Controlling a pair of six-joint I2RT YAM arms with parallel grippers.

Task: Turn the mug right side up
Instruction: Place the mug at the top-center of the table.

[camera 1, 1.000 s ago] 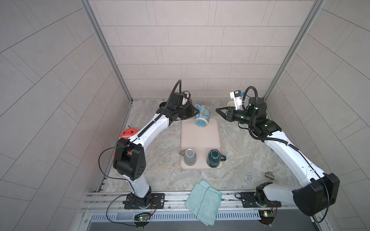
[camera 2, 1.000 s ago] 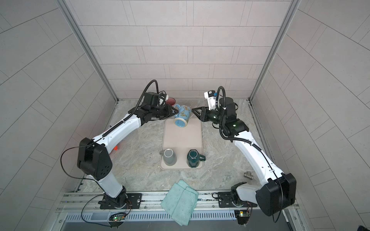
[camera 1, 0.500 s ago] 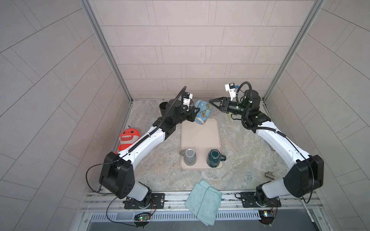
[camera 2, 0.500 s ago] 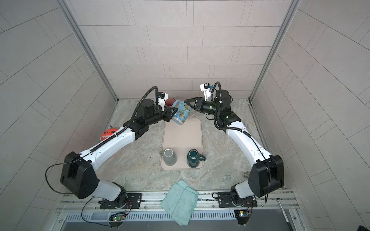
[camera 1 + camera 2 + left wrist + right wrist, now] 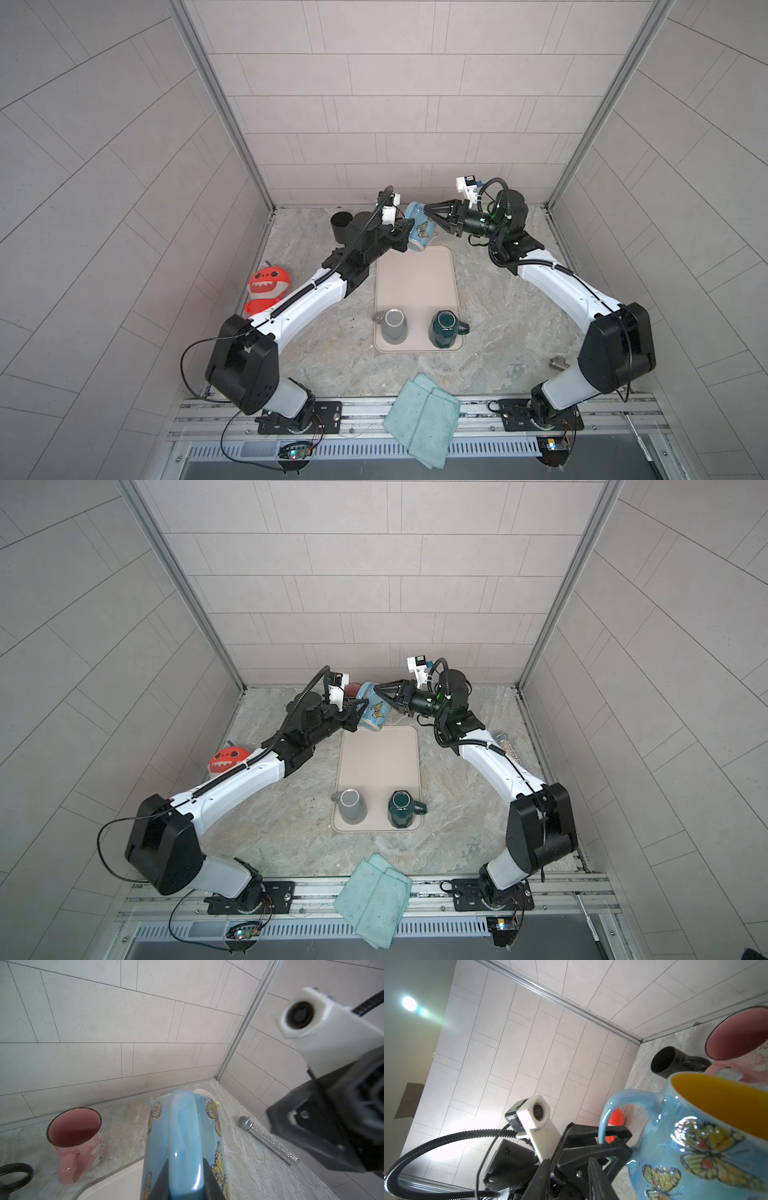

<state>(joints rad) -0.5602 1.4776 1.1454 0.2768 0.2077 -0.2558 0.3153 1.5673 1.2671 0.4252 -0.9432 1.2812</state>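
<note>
Though still aloft — mug [image 5: 419,227] nearer right pincer [image 5: 429,209]

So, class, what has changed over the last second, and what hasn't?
The right gripper swung in to the blue mug, which the left gripper carried slightly toward the back wall, clamped on its handle. The grey mug and green mug stayed on the mat.

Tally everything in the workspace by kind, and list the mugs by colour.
Mugs: 5 (blue butterfly mug, grey mug, dark green mug, black mug, pink mug)
Mat: 1
Teal cloth: 1
Red toy: 1
Microphone: 1
Small metal piece: 1
Total: 10
Uncounted: a pale rim behind the blue butterfly mug, too hidden to name.
</note>
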